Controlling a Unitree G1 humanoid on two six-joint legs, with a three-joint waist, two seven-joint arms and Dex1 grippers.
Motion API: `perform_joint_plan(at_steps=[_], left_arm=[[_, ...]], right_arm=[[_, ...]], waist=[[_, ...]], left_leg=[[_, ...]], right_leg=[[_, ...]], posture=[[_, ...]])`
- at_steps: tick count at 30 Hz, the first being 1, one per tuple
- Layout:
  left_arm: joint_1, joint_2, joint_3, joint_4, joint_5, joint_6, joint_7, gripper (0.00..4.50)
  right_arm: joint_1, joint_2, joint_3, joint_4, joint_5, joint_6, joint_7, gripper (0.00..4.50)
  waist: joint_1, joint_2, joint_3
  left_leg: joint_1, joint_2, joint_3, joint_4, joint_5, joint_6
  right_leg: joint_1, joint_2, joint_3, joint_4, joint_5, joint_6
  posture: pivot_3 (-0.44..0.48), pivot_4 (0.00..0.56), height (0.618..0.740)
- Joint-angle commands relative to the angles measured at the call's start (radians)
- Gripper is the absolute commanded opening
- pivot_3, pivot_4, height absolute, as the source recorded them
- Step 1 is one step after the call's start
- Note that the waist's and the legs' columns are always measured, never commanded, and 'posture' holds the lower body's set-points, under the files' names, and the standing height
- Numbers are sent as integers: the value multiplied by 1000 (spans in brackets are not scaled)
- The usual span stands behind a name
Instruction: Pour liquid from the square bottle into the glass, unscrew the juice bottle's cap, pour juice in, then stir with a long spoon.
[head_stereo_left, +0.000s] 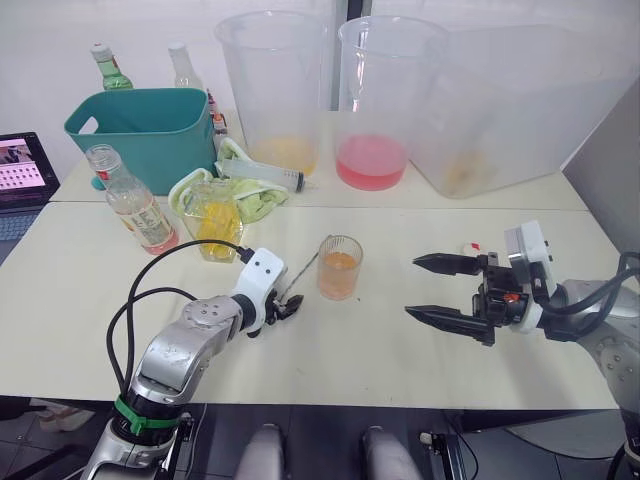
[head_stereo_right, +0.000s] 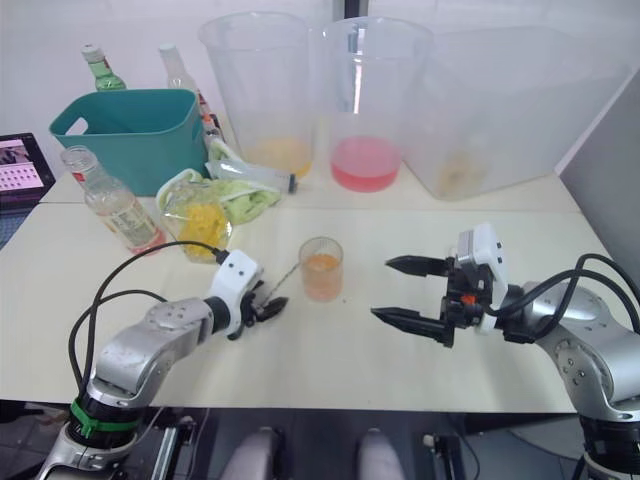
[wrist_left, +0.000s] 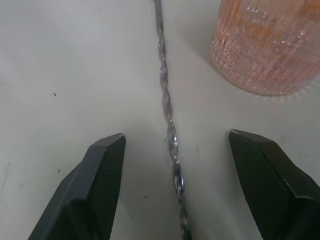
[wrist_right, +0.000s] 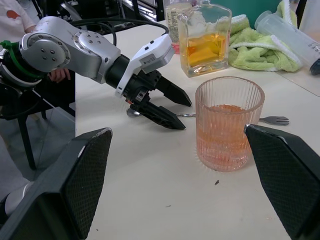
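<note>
Left tool (head_stereo_left: 291, 306) open, fingers straddling the long spoon (wrist_left: 167, 107) lying flat on the table (head_stereo_left: 380, 360) just beside the glass (head_stereo_left: 340, 267). Right tool (head_stereo_left: 440, 289) wide open, empty, on the glass's other side. Close on the thin handle squarely, low to the table, so it doesn't roll out.

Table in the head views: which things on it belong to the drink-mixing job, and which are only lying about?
For the job:
- glass, holding orange-pink drink
- square bottle
- juice bottle, cap off
- long spoon, lying between the left gripper fingers
- right gripper, open

Lying about:
- teal bin
- green cloth
- syringe
- three big clear buckets
- two bottles behind the bin
- laptop
</note>
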Motion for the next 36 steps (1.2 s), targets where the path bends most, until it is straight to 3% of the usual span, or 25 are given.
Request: perform_joint_plan(at_steps=[1,9,17,21,25,30,36], left_arm=[[-1,-3,-10,3,17,22,8,2636],[-8,-20,15,-3,20,59,28,36],[-31,15,122,-38,-10,14,-15,36],[-36,76,175,-76,-50,-15,-87,36],[10,189,229,-118,-108,-66,-223,36],[132,386,251,-65,-74,-265,-416,36],[229,492,254,9,-23,-439,-513,36]], right_arm=[[2,-1,-33,-36,13,-20,-7,4500],[-10,9,-8,-25,-3,-31,-13,4500],[-37,15,15,-3,-12,-34,3,4500],[-58,15,18,8,-1,-27,19,4500],[-74,4,23,13,7,-21,47,4500],[-72,-22,21,-8,33,3,83,4500],[-45,-64,-1,-47,64,25,104,4500]], waist=[[0,0,0],[1,0,0],[-1,0,0],[-3,0,0],[-3,0,0],[-4,0,0],[1,0,0]], left_leg=[[0,0,0,0,0,0],[0,0,0,0,0,0],[0,0,0,0,0,0],[0,0,0,0,0,0],[0,0,0,0,0,0],[0,0,0,-1,0,0],[-1,1,1,-1,0,0]], right_leg=[[0,0,0,0,0,0],[0,0,0,0,0,0],[0,0,0,1,0,0],[-1,0,0,1,0,0],[-1,0,0,1,0,0],[-1,0,0,1,0,0],[-1,0,0,-2,0,0]], posture=[[0,150,733],[0,150,733],[0,150,733],[0,150,733],[0,150,733],[0,150,733],[0,150,733]])
